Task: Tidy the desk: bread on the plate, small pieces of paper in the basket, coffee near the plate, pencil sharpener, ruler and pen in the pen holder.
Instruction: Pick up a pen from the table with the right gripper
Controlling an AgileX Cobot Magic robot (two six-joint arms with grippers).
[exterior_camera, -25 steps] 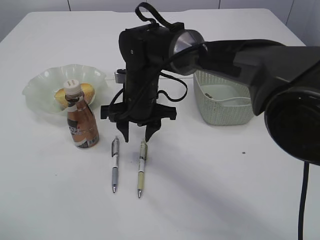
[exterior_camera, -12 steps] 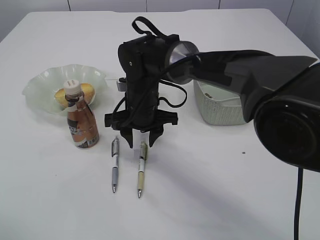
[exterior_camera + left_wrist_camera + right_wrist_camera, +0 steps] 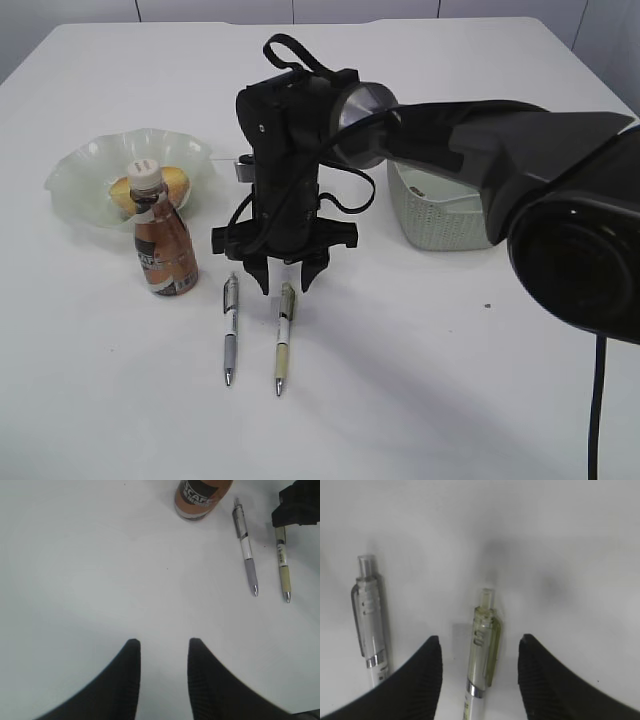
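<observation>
Two pens on the desk (image 3: 450,380), your right gripper (image 3: 285,282) straddling the yellowish one.
Right jaws stand parted either side of the yellowish pen (image 3: 482,650), nothing gripped (grey pen (image 3: 370,615) just beside). Left gripper (image 3: 162,652) partly open, empty, over bare desk. Coffee (image 3: 163,240) stands touching the plate (image 3: 80,175); the bread (image 3: 175,182) is on the plate.

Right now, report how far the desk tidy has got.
Done: bread sits on the plate, and the coffee stands beside it. In hand: the right gripper is open, its fingers either side of the yellowish pen, not yet closed. Left: that pen and the grey pen still lie on the desk. The basket's contents are unclear; the pen holder is hidden.
</observation>
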